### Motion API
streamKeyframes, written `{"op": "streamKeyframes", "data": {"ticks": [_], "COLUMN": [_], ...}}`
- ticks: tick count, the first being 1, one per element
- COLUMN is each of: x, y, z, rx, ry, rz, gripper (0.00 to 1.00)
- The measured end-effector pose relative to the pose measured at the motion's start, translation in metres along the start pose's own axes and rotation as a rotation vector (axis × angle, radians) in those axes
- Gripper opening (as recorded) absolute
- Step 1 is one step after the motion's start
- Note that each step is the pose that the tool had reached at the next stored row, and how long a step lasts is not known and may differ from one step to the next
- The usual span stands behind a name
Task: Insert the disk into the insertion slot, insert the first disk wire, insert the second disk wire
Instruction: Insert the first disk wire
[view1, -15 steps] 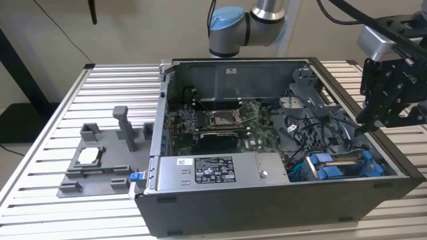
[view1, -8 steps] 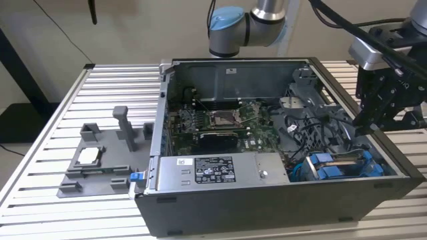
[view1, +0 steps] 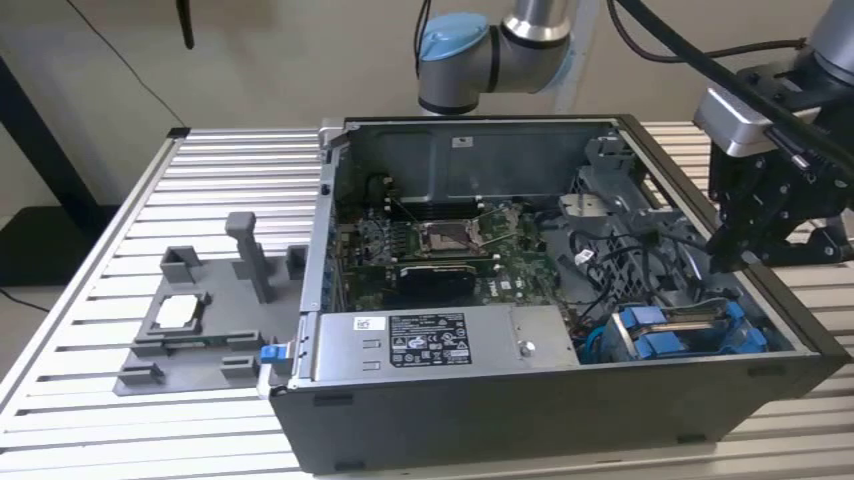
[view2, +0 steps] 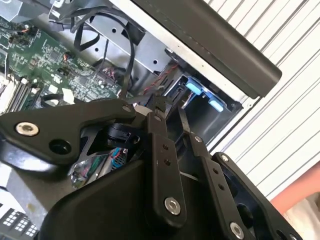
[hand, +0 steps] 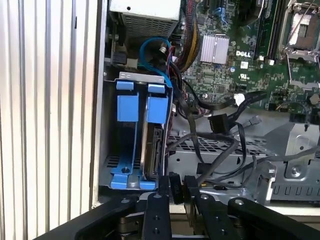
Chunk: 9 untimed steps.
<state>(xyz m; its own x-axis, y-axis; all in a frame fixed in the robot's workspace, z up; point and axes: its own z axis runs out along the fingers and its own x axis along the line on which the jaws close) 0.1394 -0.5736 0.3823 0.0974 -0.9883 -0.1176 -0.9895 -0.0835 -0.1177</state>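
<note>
Presently, the disk (hand: 152, 150) stands on edge inside the slot (hand: 106, 145), in the bay half nearer the motherboard (hand: 225, 65). Its blue carrier tabs (hand: 156, 107) sit level with the slot's rim. The neighbouring half holds blue rails and no drive. Judged from this, insertion of the disk is done and the wiring is the work in hand.

In the first wrist view the claw (hand: 178, 187) hangs just off the slot's open end. Its fingers are drawn close together and appear to pinch a small black connector (hand: 174, 181), whose cord trails off toward the loose cable bundle (hand: 220, 150). In the exterior view the claw (view1: 731, 255) hangs over the case (view1: 534, 420) at the exterior view's right, above the slot (view1: 687, 330). The case rests on the slatted surface (view1: 80, 300).

Handling assessment: the connector is light and rigid, while its cord is limp and will drag or twist under load. The hold belongs on the connector's flat sides, not on the cord. The disk is stiff, fairly dense and likely shock-sensitive. If it must be touched, the blue carrier is the sound place, not the bare metal or label.
</note>
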Motion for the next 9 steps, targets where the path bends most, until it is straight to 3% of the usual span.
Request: {"op": "streamKeyframes", "data": {"ticks": [6,9], "x": [0.0002,0.0008], "y": [0.0034,-0.0007], "z": [0.0038,0.0048], "rx": [0.0049,-0.0046], "ry": [-0.0009,0.0071], "rz": [-0.012,-0.013], "gripper": [0.27,0.19]}}
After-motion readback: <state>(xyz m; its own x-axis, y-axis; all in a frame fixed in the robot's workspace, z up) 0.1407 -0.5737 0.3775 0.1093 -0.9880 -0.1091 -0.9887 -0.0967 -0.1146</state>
